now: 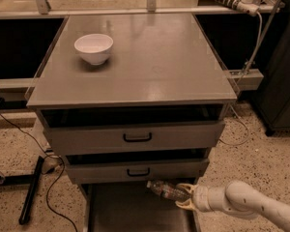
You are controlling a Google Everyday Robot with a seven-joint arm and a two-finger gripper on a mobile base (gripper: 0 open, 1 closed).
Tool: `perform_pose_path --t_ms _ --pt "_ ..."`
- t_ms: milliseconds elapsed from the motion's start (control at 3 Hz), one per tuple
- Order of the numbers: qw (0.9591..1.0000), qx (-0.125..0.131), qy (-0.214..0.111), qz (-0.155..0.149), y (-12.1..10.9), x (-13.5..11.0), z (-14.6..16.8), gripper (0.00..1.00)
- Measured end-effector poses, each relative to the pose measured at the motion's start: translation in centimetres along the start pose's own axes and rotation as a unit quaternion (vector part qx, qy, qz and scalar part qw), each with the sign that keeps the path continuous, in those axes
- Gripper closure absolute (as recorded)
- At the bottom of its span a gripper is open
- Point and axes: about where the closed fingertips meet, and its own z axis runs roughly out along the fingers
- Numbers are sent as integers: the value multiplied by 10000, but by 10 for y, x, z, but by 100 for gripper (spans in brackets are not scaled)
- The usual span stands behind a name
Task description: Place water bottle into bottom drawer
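Observation:
The water bottle (165, 190) is a small clear crinkled bottle lying almost level, its cap end pointing left. My gripper (184, 197) is shut on its right end and holds it above the right side of the open bottom drawer (130, 211), just below the middle drawer's front. My white arm (246, 204) reaches in from the lower right. The drawer is pulled out as a shallow grey tray with a bare floor.
A white bowl (94, 48) stands on the cabinet top (150, 62) at the back left. Two upper drawers with black handles (137, 137) are closed. A black stand leg (31, 190) and cables lie on the floor at the left.

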Motion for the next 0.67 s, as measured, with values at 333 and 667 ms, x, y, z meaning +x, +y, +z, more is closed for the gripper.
perform_pose_path --t_ms 333,667 --pt "10000 0 0 0 0 0 0 100" --pt "10000 -57 24 67 2 4 9 100"
